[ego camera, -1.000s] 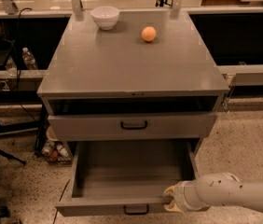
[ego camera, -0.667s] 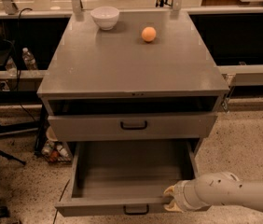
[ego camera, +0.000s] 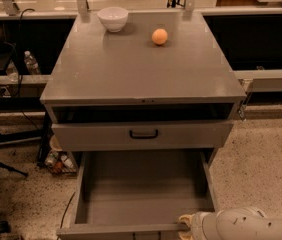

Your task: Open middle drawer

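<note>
The middle drawer (ego camera: 141,199) of the grey cabinet (ego camera: 141,69) stands pulled far out. Its plain grey inside is empty and its front rim (ego camera: 121,230) lies at the picture's bottom edge, with its handle mostly out of view. My gripper (ego camera: 185,223), on a pale white arm (ego camera: 246,225), is at the right end of that front rim, touching it. The drawer above (ego camera: 191,134) has a small black loop handle (ego camera: 143,133) and is nearly shut. The bottom drawer is hidden under the open one.
A white bowl (ego camera: 113,18) and an orange ball (ego camera: 159,36) sit at the back of the cabinet top. A plastic bottle (ego camera: 31,63) stands on a shelf at the left. Clutter (ego camera: 56,160) lies on the speckled floor beside the cabinet's left leg.
The middle drawer has come a little further out toward the camera, its handle dropping partly out of view. My gripper moved with its front rim, down and slightly right.
</note>
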